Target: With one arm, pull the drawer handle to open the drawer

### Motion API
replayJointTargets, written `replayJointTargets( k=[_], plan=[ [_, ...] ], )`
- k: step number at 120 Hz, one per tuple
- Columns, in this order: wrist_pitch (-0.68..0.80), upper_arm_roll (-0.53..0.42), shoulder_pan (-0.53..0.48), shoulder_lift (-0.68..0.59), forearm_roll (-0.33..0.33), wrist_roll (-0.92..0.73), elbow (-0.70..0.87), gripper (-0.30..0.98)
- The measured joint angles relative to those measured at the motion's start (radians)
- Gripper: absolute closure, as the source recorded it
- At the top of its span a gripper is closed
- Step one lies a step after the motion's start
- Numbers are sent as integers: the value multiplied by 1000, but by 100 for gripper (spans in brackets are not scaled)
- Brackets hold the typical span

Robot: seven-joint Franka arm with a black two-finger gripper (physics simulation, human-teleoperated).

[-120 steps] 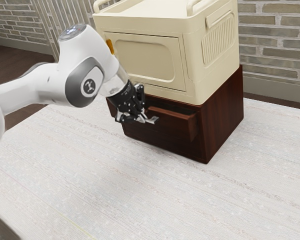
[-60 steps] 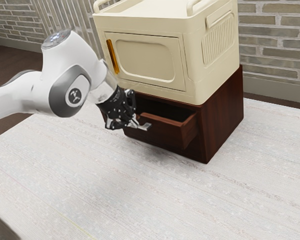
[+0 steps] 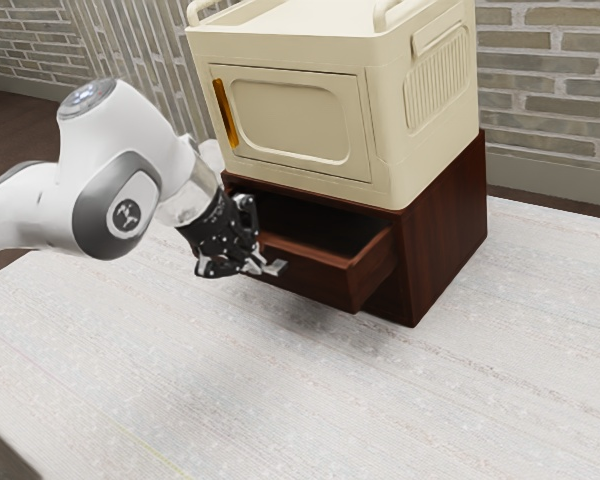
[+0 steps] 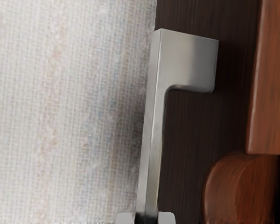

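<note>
Black two-finger gripper, clamped on the grey metal bar handle, is drawing the reddish-brown wooden drawer farther out of its boxy dark-wood cabinet than before, so opening is advancing.

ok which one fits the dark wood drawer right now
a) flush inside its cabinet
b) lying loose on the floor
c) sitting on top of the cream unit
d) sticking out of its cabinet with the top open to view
d, since the drawer juts from the front of its cabinet, its hollow visible below the cream unit.
</note>
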State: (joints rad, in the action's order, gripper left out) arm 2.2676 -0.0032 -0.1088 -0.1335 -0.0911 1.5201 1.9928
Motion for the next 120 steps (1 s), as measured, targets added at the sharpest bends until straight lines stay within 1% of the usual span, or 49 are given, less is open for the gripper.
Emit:
replayJointTargets(
  k=[39, 120],
  plan=[
    [7, 24, 10, -47, -2, 0, 52, 79],
    [28, 26, 7, -165, -4, 1, 189, 79]
  ],
)
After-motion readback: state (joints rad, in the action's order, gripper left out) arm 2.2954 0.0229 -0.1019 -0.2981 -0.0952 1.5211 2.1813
